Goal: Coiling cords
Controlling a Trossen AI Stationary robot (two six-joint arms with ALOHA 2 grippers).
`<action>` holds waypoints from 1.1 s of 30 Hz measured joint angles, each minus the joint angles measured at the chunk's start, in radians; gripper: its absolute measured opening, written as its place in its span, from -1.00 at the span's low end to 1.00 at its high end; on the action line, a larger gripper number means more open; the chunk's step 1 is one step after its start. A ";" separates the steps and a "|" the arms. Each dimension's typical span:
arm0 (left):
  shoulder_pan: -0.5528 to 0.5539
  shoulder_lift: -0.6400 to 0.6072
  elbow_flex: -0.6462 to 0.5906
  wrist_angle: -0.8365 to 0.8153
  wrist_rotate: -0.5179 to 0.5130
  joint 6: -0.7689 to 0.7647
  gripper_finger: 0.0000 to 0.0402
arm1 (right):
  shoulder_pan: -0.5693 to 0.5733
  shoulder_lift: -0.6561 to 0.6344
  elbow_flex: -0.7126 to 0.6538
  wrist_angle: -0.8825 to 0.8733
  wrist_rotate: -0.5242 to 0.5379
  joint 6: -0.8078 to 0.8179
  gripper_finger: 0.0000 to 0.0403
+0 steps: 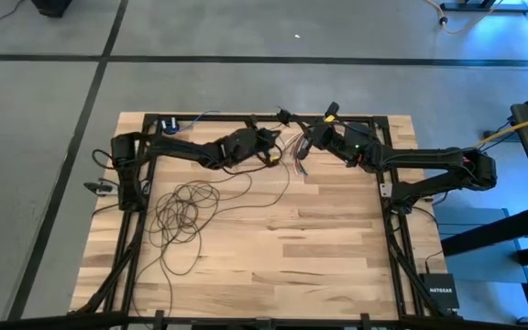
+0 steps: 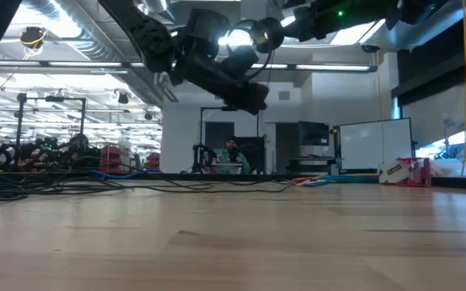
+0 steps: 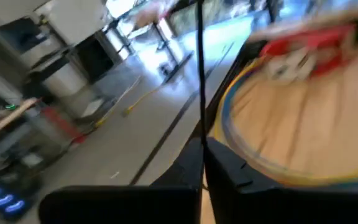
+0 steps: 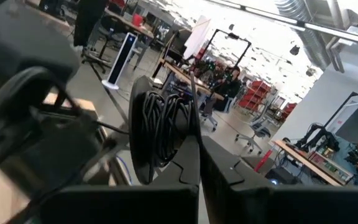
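The cords are one thin dark wire. Most of it lies in loose loops (image 1: 183, 209) on the table's left half, and one strand (image 1: 262, 188) rises toward the far middle. There my left gripper (image 1: 271, 140) is shut on a strand (image 3: 200, 74). My right gripper (image 1: 302, 137) faces it at close range and is shut on a small spool of dark turns (image 4: 163, 127), held above the table. In the low view both arms (image 2: 217, 73) hang high over the wood. A round black spool shows. My left gripper pinches a single strand of the cord (image 3: 201, 134) between its two fingers, coming nearly level from the table's left. The strand runs straight away from the fingertips and looks taut. My right gripper holds the spool by its rim at its fingertips, coming level from the table's right. The spool stands on edge, lifted clear of the table. The fingers hide the exact spot of contact.
A short bundle of multicoloured wires (image 1: 293, 158) lies under the two grippers, with a red-and-white thing (image 3: 303, 50) beyond it. A black box (image 1: 440, 291) sits at the near right corner. A yellow cable (image 1: 521, 124) runs off the right side. Bare wood spans the near right.
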 joint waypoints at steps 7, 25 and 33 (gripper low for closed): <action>0.046 -0.144 -0.003 -0.132 -0.039 0.119 -0.99 | 0.001 -0.002 0.002 0.009 -0.025 -0.009 -0.99; 0.010 -0.496 -0.004 -0.222 -0.035 0.156 -0.97 | 0.002 -0.001 0.004 -0.004 -0.058 -0.042 -0.99; -0.051 -0.498 0.027 -0.185 0.066 0.084 -0.97 | 0.001 -0.001 0.004 -0.013 -0.059 -0.045 -0.99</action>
